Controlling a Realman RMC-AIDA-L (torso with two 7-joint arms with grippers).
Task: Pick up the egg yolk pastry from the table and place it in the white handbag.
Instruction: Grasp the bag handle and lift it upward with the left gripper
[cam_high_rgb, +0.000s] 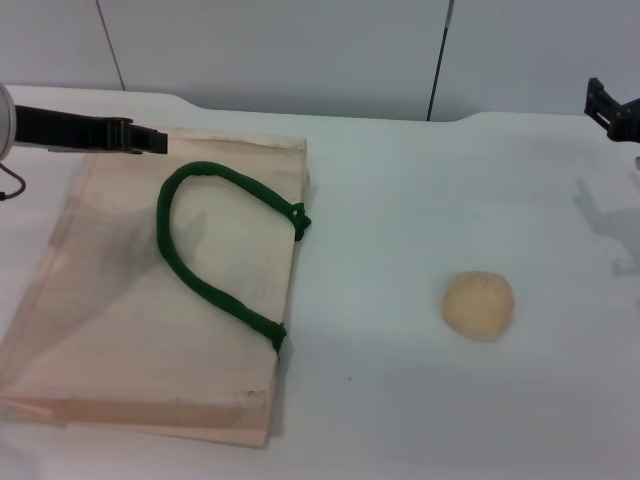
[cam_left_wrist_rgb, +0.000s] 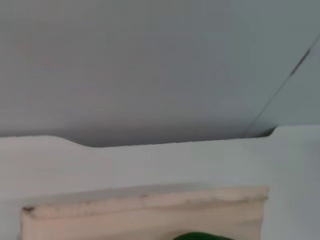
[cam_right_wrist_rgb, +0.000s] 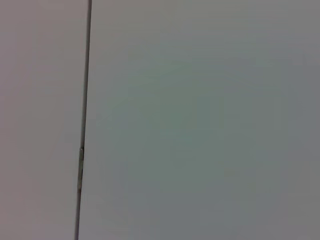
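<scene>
The egg yolk pastry (cam_high_rgb: 479, 305), a small pale yellow ball, rests on the white table right of centre, with nothing touching it. The white handbag (cam_high_rgb: 120, 320) lies flat on the left side of the table, its dark green rope handle (cam_high_rgb: 205, 255) looped on top. My left gripper (cam_high_rgb: 158, 140) reaches in from the left and hovers over the bag's far edge. Far from the pastry, my right gripper (cam_high_rgb: 612, 110) sits at the far right edge. In the left wrist view the handbag's far edge (cam_left_wrist_rgb: 150, 210) and a bit of green handle (cam_left_wrist_rgb: 200, 236) show.
The white table (cam_high_rgb: 400, 200) runs back to a grey panelled wall (cam_high_rgb: 300, 50). The right wrist view shows only the wall (cam_right_wrist_rgb: 200, 120) with a dark panel seam (cam_right_wrist_rgb: 85, 100).
</scene>
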